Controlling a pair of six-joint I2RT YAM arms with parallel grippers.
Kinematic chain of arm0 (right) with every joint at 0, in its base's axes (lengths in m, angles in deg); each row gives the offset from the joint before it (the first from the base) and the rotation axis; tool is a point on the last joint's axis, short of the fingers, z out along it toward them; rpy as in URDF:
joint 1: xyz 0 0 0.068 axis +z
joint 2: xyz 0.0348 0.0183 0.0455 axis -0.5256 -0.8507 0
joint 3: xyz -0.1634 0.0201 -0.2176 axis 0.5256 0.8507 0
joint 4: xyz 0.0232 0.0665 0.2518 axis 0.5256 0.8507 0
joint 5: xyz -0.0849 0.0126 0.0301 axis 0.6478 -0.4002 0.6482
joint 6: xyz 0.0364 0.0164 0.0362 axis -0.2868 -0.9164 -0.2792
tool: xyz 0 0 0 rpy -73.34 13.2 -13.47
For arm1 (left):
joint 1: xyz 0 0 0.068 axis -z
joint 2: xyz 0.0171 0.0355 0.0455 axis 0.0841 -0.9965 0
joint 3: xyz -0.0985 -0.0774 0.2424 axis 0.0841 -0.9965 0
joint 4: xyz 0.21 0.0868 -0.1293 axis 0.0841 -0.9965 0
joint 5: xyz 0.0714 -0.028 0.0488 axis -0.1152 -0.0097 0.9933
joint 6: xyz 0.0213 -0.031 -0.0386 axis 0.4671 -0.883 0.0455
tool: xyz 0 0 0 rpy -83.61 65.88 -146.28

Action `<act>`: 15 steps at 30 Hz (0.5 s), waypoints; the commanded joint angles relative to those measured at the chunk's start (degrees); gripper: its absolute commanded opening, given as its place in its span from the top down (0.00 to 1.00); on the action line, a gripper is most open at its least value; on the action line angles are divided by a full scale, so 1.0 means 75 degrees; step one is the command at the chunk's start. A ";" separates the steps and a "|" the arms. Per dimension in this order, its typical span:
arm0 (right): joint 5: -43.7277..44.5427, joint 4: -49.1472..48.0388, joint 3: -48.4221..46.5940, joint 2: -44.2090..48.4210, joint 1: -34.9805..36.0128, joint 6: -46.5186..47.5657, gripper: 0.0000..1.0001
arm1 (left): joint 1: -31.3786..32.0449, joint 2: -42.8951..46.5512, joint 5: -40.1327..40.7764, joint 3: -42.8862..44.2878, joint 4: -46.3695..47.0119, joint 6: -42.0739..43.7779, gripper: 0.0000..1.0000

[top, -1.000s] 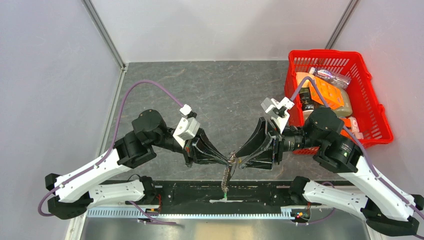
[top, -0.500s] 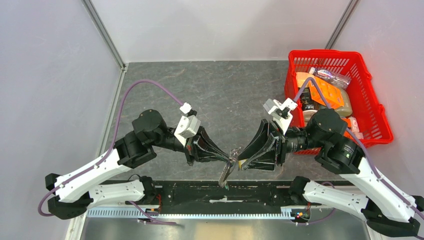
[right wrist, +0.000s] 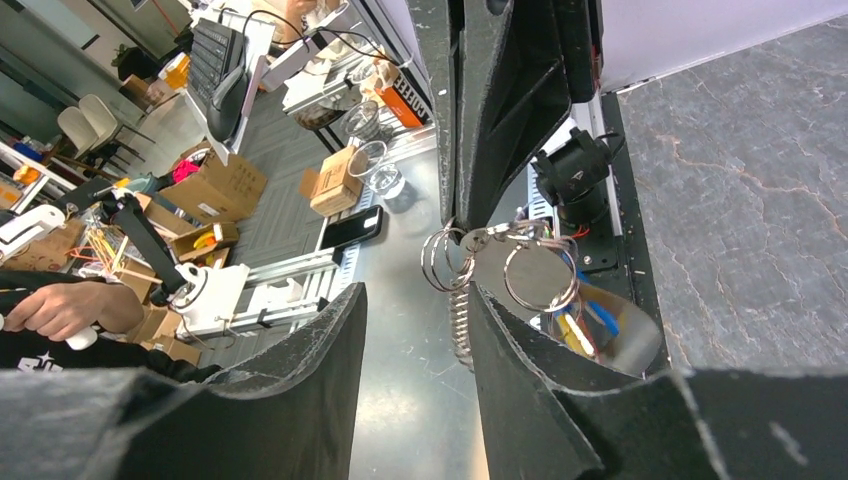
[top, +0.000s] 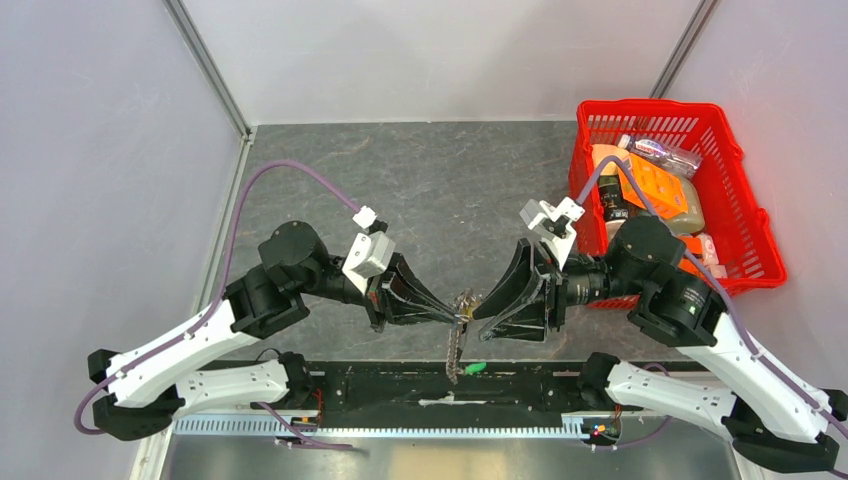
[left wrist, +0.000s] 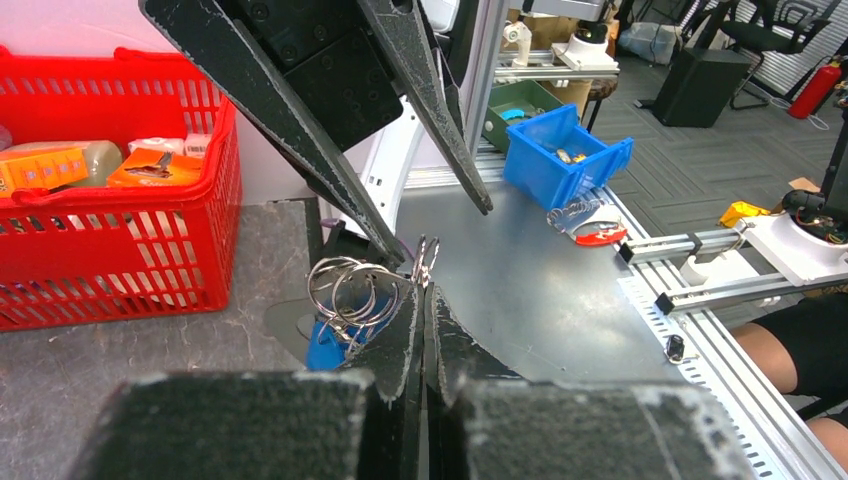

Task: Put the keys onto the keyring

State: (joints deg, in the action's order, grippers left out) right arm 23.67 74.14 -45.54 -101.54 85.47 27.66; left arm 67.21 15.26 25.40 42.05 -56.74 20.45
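My left gripper [top: 458, 317] is shut on the keyring [left wrist: 425, 262], pinching its silver loop at the fingertips above the table's near edge. Several silver split rings [left wrist: 350, 290] hang from it on the left, with a blue-capped key [left wrist: 322, 345] below them. The twisted chain [top: 455, 350] dangles down to the green tag [top: 474, 368]. My right gripper [top: 478, 312] faces the left one tip to tip and stands open. In the right wrist view the chain [right wrist: 460, 330] hangs between its fingers, close to the right finger [right wrist: 510, 330]. A ring [right wrist: 540, 275] with yellow and blue keys [right wrist: 578, 330] hangs beyond that finger.
A red basket [top: 745, 200] full of packaged goods stands at the back right, close behind the right arm. A black rail [top: 400, 385] runs along the near edge under the hanging chain. Grey walls enclose the table on both sides.
The chain has swung, and the green tag has moved up and to the right. My right gripper drew back slightly, then came in close to the rings again. The left gripper stayed shut.
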 commanded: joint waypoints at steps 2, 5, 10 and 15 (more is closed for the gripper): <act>0.0155 -0.0084 -0.0072 -0.0131 -0.0002 0.0140 0.50 | 0.0013 0.0151 0.0025 0.0032 0.0542 -0.0249 0.98; 0.0171 -0.0183 -0.0077 -0.0203 0.0004 0.0143 0.50 | 0.0013 0.0145 -0.0004 0.0044 0.0554 -0.0237 0.98; 0.0141 -0.0300 -0.0132 -0.0281 0.0004 0.0207 0.50 | 0.0013 0.0128 -0.0042 0.0032 0.0519 -0.0207 0.98; 0.0082 -0.0375 -0.0147 -0.0291 0.0002 0.0219 0.51 | 0.0007 0.0148 -0.0039 -0.0003 0.0521 -0.0187 0.98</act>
State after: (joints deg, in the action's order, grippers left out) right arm 24.61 73.90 -45.54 -103.98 85.47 28.34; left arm 67.21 15.41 25.33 41.96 -56.65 20.42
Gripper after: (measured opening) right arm 0.498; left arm 0.026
